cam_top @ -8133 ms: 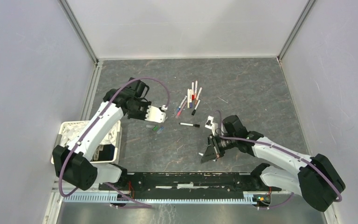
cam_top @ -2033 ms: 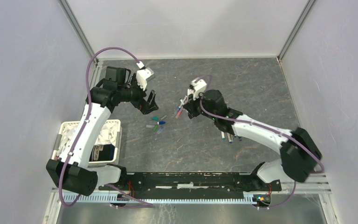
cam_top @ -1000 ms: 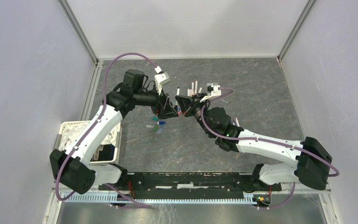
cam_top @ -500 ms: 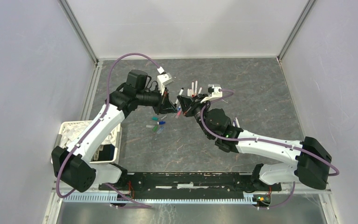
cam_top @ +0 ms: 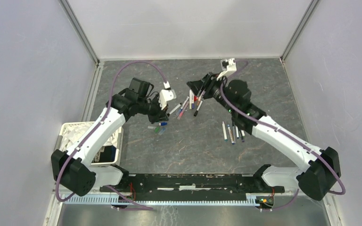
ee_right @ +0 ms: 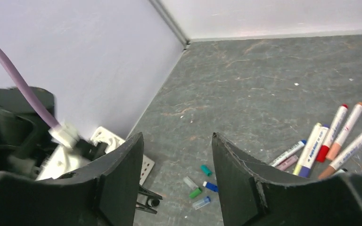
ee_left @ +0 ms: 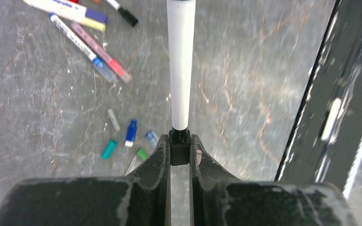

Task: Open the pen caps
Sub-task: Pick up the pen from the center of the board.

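Note:
My left gripper is shut on the black cap of a pen whose white barrel sticks straight out from the fingertips. From above, that pen hangs over the floor beside my left gripper. The right gripper is open and holds nothing, a little way right and back; its jaws stand wide apart. Loose pen caps lie below the held pen, among them a blue one and a teal one. A heap of capped pens lies between the grippers.
Several pens lie side by side on the grey floor under the right forearm. A white basket stands at the left by the left arm. White walls close the floor in on three sides.
The right gripper has opened, let go of the pen and drawn back to the upper right. The left gripper stays shut on the cap end and has moved slightly toward the loose caps.

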Robot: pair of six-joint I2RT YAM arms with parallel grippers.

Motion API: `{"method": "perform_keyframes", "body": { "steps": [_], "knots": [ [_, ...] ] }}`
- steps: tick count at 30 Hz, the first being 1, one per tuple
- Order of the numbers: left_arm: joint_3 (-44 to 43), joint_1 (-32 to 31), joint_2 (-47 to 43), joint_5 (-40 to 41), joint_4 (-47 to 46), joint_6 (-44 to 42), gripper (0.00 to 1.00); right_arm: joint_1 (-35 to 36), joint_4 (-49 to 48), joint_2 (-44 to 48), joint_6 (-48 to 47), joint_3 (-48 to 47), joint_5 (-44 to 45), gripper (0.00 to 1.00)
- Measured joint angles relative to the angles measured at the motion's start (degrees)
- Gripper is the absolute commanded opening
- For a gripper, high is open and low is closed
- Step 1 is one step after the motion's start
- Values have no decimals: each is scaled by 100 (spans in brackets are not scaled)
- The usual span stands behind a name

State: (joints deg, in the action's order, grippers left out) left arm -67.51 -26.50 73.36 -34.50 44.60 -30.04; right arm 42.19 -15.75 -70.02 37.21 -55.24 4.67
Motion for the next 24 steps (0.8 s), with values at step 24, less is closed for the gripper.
{"method": "perform_keyframes", "body": {
  "steps": [24],
  "knots": [
    [365,-1285,-518,1956,1279,-2691,2,-232,2625,-1687,-315,-1075,-4601,62]
  ]
}}
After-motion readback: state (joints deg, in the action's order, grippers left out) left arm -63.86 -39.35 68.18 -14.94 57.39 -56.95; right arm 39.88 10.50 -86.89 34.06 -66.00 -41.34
